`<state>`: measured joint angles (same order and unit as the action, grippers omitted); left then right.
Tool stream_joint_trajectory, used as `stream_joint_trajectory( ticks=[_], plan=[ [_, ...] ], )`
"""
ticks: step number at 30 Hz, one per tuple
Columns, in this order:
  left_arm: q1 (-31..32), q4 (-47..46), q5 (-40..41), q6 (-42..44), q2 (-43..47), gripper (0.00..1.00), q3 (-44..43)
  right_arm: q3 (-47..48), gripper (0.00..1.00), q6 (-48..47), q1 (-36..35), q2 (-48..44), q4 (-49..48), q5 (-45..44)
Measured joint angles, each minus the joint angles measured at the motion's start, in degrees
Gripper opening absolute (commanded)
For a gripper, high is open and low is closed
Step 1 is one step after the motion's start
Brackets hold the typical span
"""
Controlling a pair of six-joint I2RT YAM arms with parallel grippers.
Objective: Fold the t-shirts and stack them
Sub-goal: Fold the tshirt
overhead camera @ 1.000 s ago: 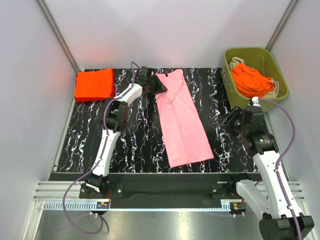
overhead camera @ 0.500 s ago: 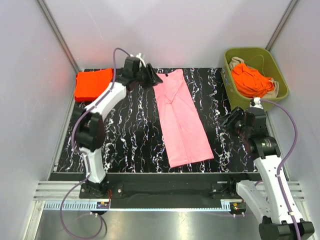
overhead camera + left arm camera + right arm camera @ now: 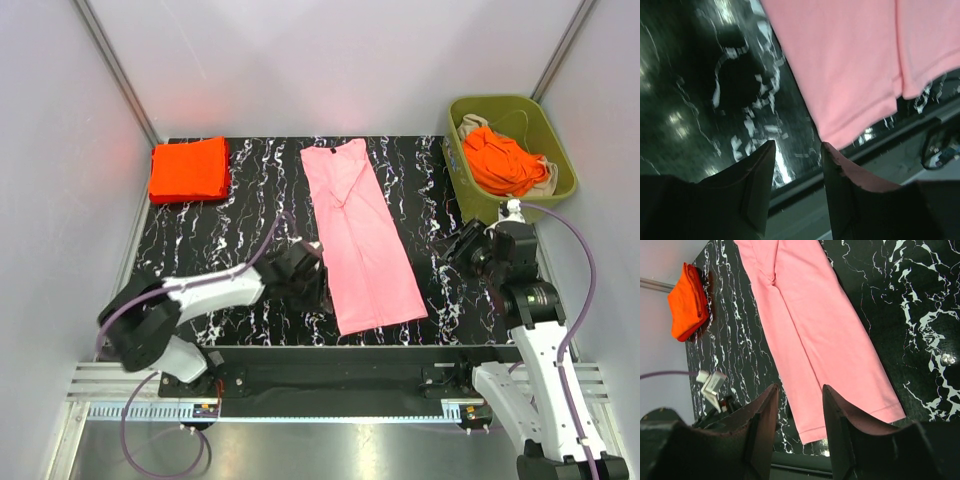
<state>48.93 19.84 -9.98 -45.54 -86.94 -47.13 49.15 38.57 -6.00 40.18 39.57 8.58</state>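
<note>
The light pink t-shirt [image 3: 362, 235] lies folded into a long narrow strip down the middle of the black marbled table [image 3: 250, 220]. It also shows in the left wrist view [image 3: 850, 60] and the right wrist view [image 3: 815, 335]. My left gripper [image 3: 318, 290] is open and empty, low over the table just left of the shirt's near left corner [image 3: 797, 150]. My right gripper [image 3: 460, 250] is open and empty, raised to the right of the shirt [image 3: 799, 390]. A folded orange-red t-shirt [image 3: 188, 168] lies at the far left corner [image 3: 687, 300].
An olive-green bin [image 3: 555, 150] at the far right holds a crumpled orange-red t-shirt [image 3: 505, 160] and some beige cloth. White walls enclose the table on three sides. The table's near edge and a metal rail [image 3: 330, 410] run just on the near side of my left gripper.
My left arm has swung from the pink shirt's far collar end back to its near left corner. The shirt's far end now lies flat. The right arm barely moved.
</note>
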Motion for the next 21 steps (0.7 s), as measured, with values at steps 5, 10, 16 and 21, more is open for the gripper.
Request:
stream_joint_trajectory(
  ticks=[5,10,16,21],
  plan=[
    [5.92,-5.75,2.08,-6.16,6.32,0.45,6.43,0.0,0.48,0.02,0.0,-1.46,0.68,0.09],
    [8.68,-10.38,2.03,-10.25,2.01,0.43,8.39,0.0,0.48,0.02,0.0,-1.51,0.87,0.11],
    [9.79,-13.88,1.29,-12.24,-2.58,0.41,6.12,0.0,0.48,0.02,0.0,-1.55,1.73,0.07],
    [10.64,-15.72,1.29,-13.22,-4.11,0.34,5.46,0.0,0.48,0.02,0.0,-1.55,2.29,0.04]
  ],
)
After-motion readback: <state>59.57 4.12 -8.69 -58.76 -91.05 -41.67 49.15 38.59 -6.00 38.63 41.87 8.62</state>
